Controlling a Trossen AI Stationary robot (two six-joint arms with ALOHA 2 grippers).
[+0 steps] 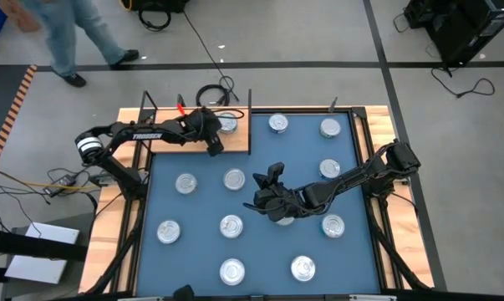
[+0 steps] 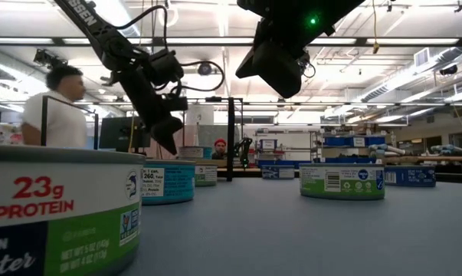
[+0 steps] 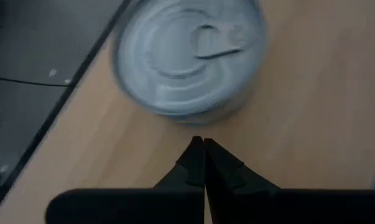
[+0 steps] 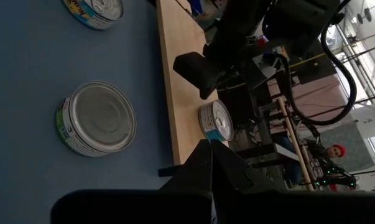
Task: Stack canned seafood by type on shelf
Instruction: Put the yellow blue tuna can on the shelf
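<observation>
A green-labelled tin (image 2: 62, 211) looms nearest, while the left pincer (image 1: 216, 146), pressed together and empty, hovers just beside the shelf's (image 1: 164, 134) lone tin (image 1: 227, 124).

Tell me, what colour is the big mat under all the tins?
Blue. The mat shows best in the high view, spread under the tins.

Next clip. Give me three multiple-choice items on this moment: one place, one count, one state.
1. Where is the left tool? A over the shelf; B over the mat's middle; C off the table.
2. How many tins are on the shelf? A none; B one; C four.
3. How do the left tool's jaws stand? A wide open; B shut on a tin; C shut, empty.
Key: A, it hangs beside the tin on the board; B, one lid shows there; C, its fingertips meet with nothing between.
</observation>
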